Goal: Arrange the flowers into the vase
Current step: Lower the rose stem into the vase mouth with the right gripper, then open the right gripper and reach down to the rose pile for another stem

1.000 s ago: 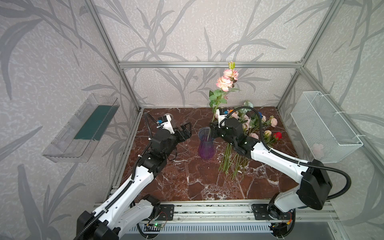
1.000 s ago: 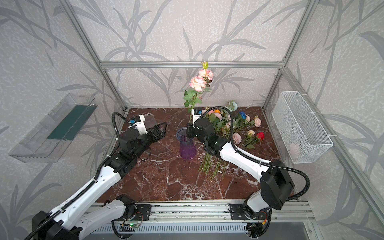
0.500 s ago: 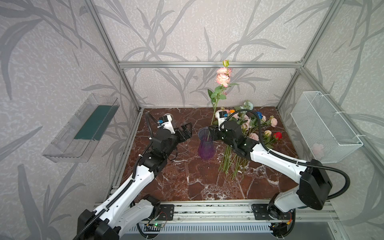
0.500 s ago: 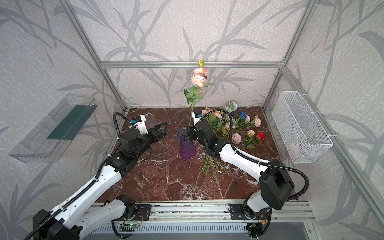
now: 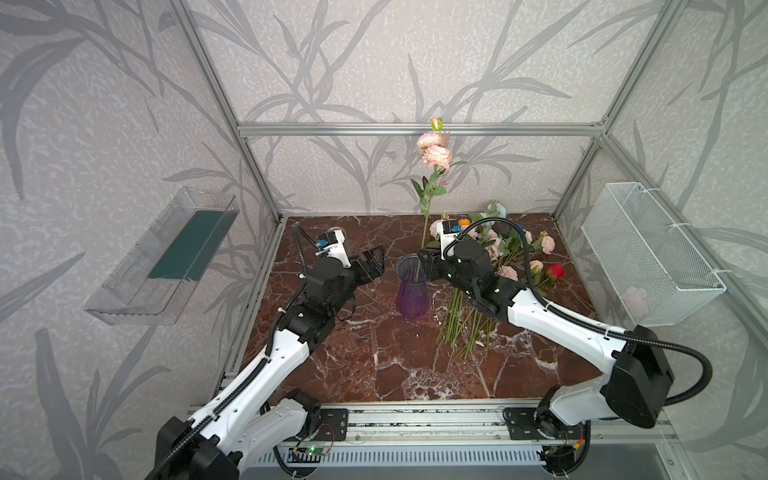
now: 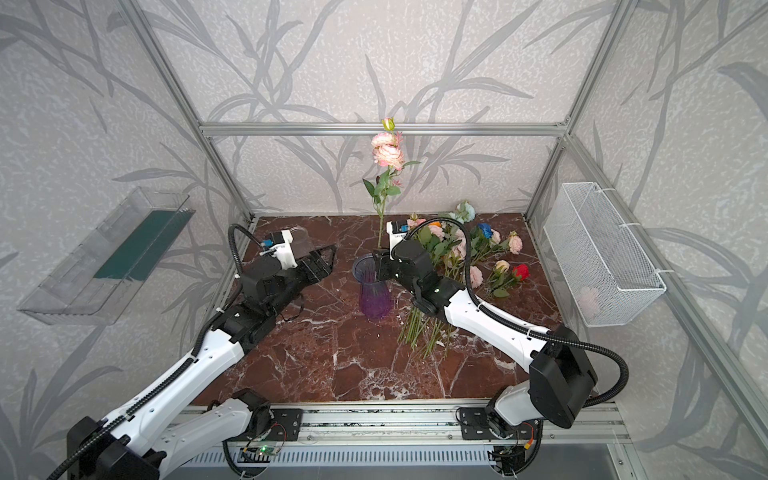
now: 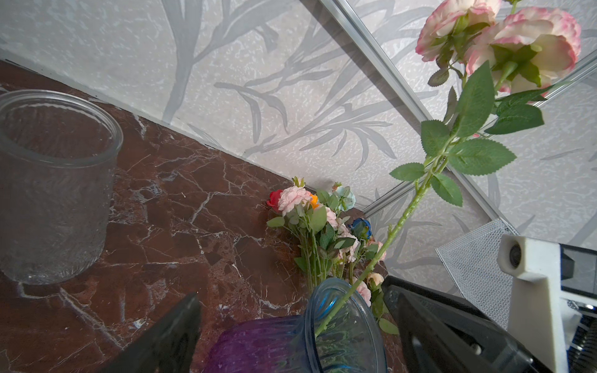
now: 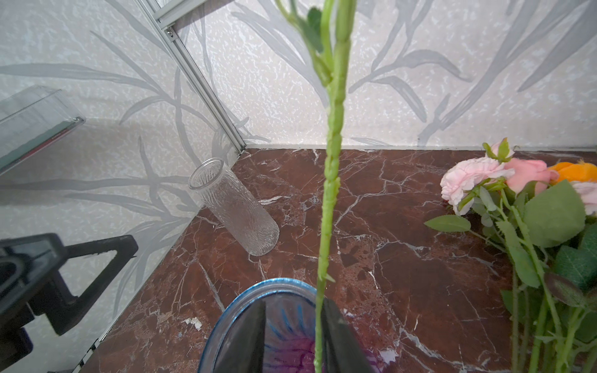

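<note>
One pink flower (image 5: pixel 435 151) stands in the purple vase (image 5: pixel 411 291), its stem unpinched between the parted jaws of the right gripper (image 8: pixel 292 319). The left gripper (image 5: pixel 374 262) hangs wide open, empty. Remaining flowers (image 5: pixel 503 253) lie heaped on the bench (image 5: pixel 374 365) beside the vase. They look light and top-heavy, with thin bendy stems: grasp mid-stem, below the leaves, never the soft heads.

A tall pink-headed, green-stemmed flower (image 5: pixel 428 195) stands in the purple glass vase (image 5: pixel 411 293). The black right hand (image 5: pixel 424 266) sits at the vase's rim.
</note>
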Available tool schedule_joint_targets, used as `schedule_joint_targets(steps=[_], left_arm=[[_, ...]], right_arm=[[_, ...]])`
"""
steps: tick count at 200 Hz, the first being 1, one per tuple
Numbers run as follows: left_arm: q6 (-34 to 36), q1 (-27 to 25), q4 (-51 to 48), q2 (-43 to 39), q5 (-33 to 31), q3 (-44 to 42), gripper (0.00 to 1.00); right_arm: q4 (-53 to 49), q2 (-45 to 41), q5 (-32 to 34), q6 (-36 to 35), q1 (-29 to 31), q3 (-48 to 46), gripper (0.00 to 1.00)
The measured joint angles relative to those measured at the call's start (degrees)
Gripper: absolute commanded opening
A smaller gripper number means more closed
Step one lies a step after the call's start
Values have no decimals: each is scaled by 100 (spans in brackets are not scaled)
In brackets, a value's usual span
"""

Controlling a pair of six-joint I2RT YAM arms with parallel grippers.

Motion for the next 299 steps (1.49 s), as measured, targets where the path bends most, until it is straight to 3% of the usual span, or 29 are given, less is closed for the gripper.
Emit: schedule_joint_targets(steps=[109,130,151,166,186,240,299], left_arm=[[15,0,42,-129,111,11,92],[48,-2,76,-127,317,48,88],[72,-61,142,-76,702,177,85],[105,-229,221,33,1038,332,84],[170,-654,323,278,1519,533,83],[472,-1722,181,879,2632,922,83],[621,-2006,20,916,2791,938,84]], right_arm=[[-710,-1491,278,-216,33,-321,40],[-955,-1729,326,-267,-160,-514,30],[-1325,-1805,68,-168,-894,-619,16],[-1572,-1716,-131,-98,-1478,-638,10],[-1812,-1493,-328,-15,-2050,-702,9],[-2236,-595,-813,256,-3244,-999,22],[-2385,597,-1285,334,-3582,-1003,19]])
